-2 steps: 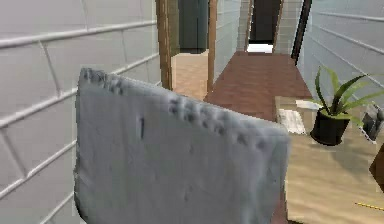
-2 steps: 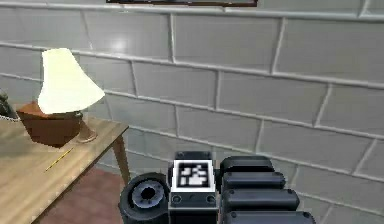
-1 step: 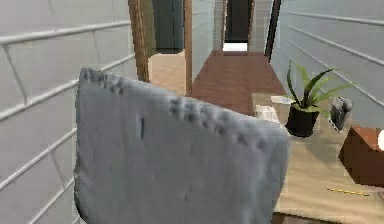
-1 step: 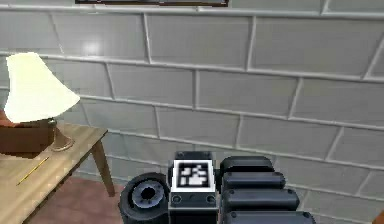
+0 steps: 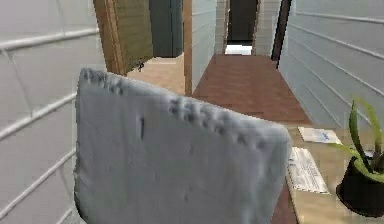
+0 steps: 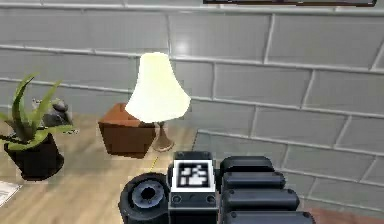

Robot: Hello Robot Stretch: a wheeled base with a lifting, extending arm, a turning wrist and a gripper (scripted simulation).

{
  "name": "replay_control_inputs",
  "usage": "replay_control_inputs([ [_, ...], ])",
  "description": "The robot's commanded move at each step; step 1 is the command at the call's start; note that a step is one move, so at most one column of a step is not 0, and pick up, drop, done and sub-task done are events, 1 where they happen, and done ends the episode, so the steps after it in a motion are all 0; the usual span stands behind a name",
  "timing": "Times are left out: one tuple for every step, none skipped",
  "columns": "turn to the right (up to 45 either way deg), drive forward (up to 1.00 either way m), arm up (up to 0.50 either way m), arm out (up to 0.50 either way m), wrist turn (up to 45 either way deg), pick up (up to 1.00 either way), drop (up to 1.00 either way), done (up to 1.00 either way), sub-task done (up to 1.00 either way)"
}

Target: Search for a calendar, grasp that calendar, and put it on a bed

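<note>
- Grey cushion (image 5: 170,150) looms nearest, left of the potted plant (image 5: 360,185).
- Right of that plant sits the gripper (image 6: 148,200); whether it holds anything cannot be told.
- Possible calendar (image 5: 305,170), a white sheet beside the plant, lies toward the arm side view's left from the gripper.

Not a word, number or sign can be read here. In the forward view a white sheet (image 5: 305,168) and a smaller sheet (image 5: 318,134) lie on the desk (image 5: 315,206). Both carry faint grey lines of print, too small to make out any letter. In the arm side view a white square (image 6: 195,176) on the arm (image 6: 255,192) carries a black block pattern, not letters or numbers.
</note>
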Motion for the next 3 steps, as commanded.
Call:
replay_control_inputs([
  [12.0, 0.0, 0.0, 0.0, 0.0, 0.0, 0.0, 0.0, 0.0],
  [0.0, 1.0, 0.0, 0.0, 0.0, 0.0, 0.0, 0.0, 0.0],
  [0.0, 0.7, 0.0, 0.0, 0.0, 0.0, 0.0, 0.0, 0.0],
])
